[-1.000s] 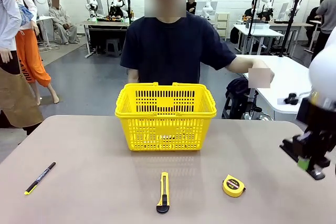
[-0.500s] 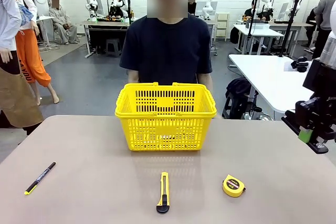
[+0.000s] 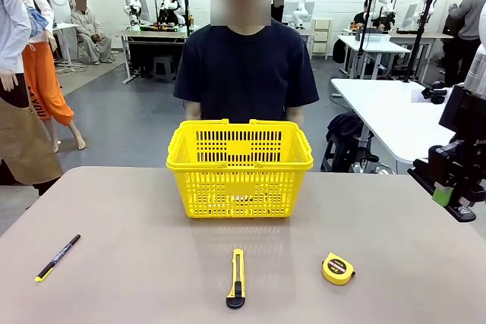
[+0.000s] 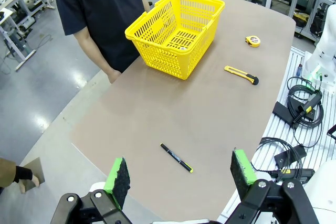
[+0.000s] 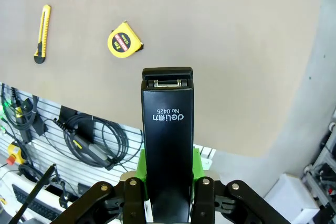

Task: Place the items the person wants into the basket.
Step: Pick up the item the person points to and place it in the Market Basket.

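The stapler (image 5: 168, 140) was found clamped between the pads of the right gripper (image 3: 454, 191), held above the right edge of the table (image 3: 137, 218), well apart from the basket (image 3: 239, 187). Within the last second the gripper had been raised and the outstretched arm of the person (image 3: 247, 73) drawn back. Delivery to the basket was judged next. The tape (image 3: 338, 268) lay untouched. The grip was plain in the right wrist view; from the front, the held thing could not be identified. The left gripper (image 4: 180, 170) was recorded with jaws wide apart, empty.

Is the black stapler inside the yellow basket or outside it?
Outside. The right gripper holds the stapler between its fingers, over the right end of the table, apart from the basket.
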Tool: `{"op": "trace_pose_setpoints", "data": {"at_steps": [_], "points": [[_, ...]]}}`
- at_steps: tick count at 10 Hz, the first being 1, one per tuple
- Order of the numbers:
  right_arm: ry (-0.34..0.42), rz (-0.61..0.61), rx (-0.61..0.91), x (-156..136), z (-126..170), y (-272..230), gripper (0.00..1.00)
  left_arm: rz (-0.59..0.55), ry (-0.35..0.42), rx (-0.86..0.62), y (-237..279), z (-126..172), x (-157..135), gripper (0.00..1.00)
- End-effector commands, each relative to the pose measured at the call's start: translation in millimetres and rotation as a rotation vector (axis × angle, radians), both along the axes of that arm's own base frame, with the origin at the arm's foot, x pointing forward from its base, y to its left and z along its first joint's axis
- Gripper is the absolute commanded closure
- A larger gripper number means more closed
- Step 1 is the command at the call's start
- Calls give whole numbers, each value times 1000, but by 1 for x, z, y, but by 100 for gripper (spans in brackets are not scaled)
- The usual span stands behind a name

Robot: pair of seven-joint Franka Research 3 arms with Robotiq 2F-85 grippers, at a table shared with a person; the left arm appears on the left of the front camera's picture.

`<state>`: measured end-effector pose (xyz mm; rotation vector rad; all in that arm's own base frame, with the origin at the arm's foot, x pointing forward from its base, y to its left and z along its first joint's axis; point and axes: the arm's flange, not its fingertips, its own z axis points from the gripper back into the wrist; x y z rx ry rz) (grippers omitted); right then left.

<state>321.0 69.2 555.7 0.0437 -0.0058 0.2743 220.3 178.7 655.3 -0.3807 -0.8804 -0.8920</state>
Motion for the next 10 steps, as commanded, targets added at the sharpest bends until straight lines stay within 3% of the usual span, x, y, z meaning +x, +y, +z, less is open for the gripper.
{"op": "trace_pose_setpoints", "data": {"at_steps": [1, 3, 4, 6, 8, 10], "points": [[-1, 16, 5, -2, -1, -3, 74, -8, -7, -6, 1, 0, 0, 0], [-1, 16, 5, -2, -1, -3, 74, -8, -7, -6, 1, 0, 0, 0], [0, 0, 0, 0, 0, 0, 64, -8, -7, -6, 1, 0, 0, 0], [-26, 124, -127, 29, 32, 86, 64, -8, -7, -6, 1, 0, 0, 0], [19, 310, -101, 60, 50, 164, 64, -8, -7, -6, 1, 0, 0, 0], [-5, 441, -143, 82, 35, 235, 64, -8, -7, -6, 1, 0, 0, 0]]}}
